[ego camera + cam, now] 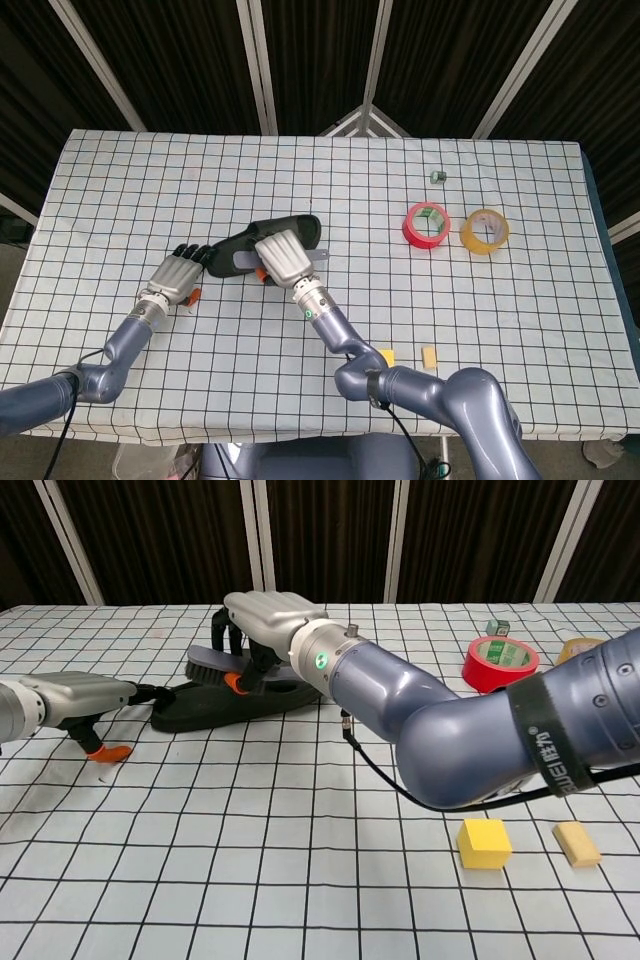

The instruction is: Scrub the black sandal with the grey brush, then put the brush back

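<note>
Near edge of the checked table (300, 880): yellow block (484, 841) and tan block (577, 843), apart. Mid-table: right hand (279, 256) grasps the grey brush (208, 665), bristles on the black sandal (290, 230). Left hand (177, 276) fingers mostly extended, touching the sandal's end; whether it grips is unclear. Beyond: red tape roll (426, 224) beside yellow tape roll (484, 230). Brush mostly hidden under the hand.
</note>
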Tool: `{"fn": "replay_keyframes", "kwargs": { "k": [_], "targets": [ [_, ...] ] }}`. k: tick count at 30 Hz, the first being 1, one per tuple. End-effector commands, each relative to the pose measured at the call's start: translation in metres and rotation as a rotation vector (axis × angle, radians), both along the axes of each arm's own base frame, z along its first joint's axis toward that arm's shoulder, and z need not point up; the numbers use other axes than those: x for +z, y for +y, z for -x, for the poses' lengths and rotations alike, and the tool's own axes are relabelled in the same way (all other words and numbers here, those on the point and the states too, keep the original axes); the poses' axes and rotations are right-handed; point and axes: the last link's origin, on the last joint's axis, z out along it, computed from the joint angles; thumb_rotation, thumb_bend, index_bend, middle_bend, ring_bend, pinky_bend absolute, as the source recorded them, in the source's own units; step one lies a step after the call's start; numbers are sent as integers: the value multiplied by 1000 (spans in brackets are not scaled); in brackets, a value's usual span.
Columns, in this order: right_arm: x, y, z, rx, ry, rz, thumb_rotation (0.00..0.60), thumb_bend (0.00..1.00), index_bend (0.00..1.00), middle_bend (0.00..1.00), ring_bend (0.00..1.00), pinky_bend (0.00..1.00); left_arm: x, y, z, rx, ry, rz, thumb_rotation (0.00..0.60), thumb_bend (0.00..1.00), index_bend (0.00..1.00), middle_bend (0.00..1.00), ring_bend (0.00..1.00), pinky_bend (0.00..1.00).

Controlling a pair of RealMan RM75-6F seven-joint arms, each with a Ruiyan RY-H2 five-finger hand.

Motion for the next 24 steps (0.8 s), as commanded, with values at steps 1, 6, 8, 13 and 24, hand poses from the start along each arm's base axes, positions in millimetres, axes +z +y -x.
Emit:
{"fn": "replay_keyframes", "kwargs": {
  "k": [1, 6, 8, 13, 24],
  "targets": [
    [-2, -5, -1, 13, 21, 10, 600, 469, 628, 560, 479, 526, 1, 0, 1, 6, 1, -1, 600, 510, 0, 0, 0, 19],
    [-2, -17, 5, -5, 31, 26, 600, 468, 628, 560, 480, 527, 1, 2, 2, 12, 1, 0, 600, 510, 0, 0, 0, 19],
    [-2, -20, 7, -15, 33, 28, 600, 468, 628, 560, 480, 527, 2, 3, 2, 13, 1, 0, 600, 511, 0, 0, 0, 19],
    [-2, -27, 14, -32, 38, 31, 600, 468, 628, 560, 479, 527, 3, 4, 3, 16, 1, -1, 600, 510, 0, 0, 0, 19],
    [0, -37, 39, -67, 97, 52, 600, 469, 628, 560, 481, 527, 4, 4, 4, 23, 1, 0, 600, 511, 0, 0, 0, 19]
  ]
}}
